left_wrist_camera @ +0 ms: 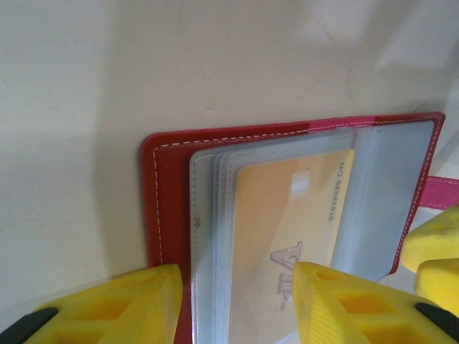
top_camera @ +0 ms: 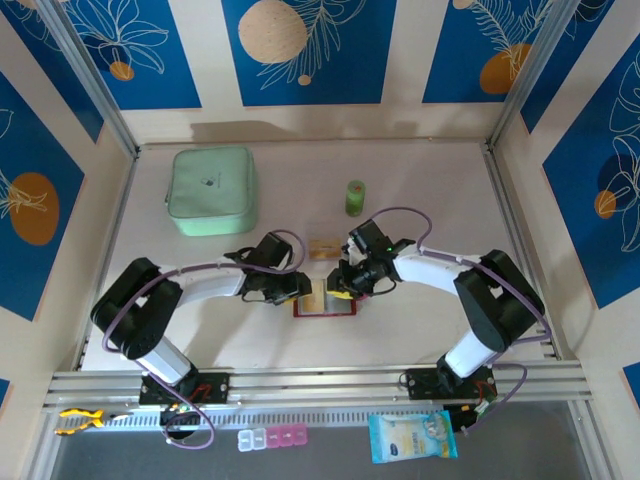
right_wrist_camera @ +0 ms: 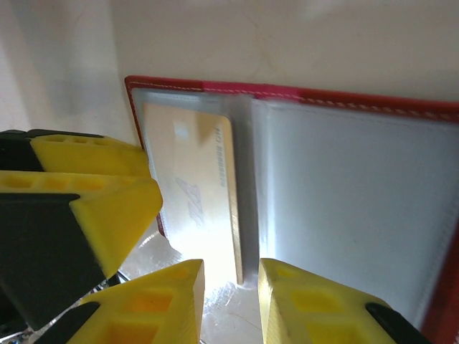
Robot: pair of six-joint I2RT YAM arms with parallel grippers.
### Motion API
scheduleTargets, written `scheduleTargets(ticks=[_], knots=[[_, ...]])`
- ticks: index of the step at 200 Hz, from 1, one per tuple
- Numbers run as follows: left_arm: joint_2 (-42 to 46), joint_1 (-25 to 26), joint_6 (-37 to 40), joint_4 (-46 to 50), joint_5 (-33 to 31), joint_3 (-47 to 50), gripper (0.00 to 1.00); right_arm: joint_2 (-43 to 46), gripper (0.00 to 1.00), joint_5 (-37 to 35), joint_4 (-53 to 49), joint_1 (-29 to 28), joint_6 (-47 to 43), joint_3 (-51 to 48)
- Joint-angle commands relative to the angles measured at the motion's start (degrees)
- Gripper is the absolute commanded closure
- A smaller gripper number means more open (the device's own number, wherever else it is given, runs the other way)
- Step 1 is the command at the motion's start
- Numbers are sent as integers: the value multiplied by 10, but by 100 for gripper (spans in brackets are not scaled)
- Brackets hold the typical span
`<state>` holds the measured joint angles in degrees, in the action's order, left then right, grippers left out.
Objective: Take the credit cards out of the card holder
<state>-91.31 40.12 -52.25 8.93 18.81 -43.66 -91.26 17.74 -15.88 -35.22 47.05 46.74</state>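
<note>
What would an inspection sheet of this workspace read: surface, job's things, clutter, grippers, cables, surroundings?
Surface: pale table, no spills seen.
Job's things: card holder lies open mid-table, a credit card in its clear pocket; a loose card lies on the table beyond it.
Clutter: mint pouch, green cylinder at the back; yellow tool, pill box, blue packet at the near edge.
Grippers: left gripper open, straddling the pockets; right gripper narrow about the pocket edge, grip unclear.
Cables: purple cables looped, no snag seen.
Surroundings: blue patterned wall panels, metal frame.
</note>
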Motion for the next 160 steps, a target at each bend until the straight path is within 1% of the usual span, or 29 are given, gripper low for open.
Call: scheduleTargets(ticks=[1,31,66,101,128,160], knots=[[10,-4,-11,-14,13,18,55,-10,72,15,1,-4,8,15],[23,-4,-10,-2,4,16,56,-14,73,17,0,-6,4,20],[34,-5,2,27,-7,-9,60,-21,74,20,1,-9,1,24],[22,-5,7,31,-1,-22,73,-27,75,26,10,-13,-3,25],[7,-5,7,18,7,-19,84,-34,76,25,17,-16,-9,27],[1,-4,11,24,-1,-13,87,-44,79,29,26,-17,-12,29]])
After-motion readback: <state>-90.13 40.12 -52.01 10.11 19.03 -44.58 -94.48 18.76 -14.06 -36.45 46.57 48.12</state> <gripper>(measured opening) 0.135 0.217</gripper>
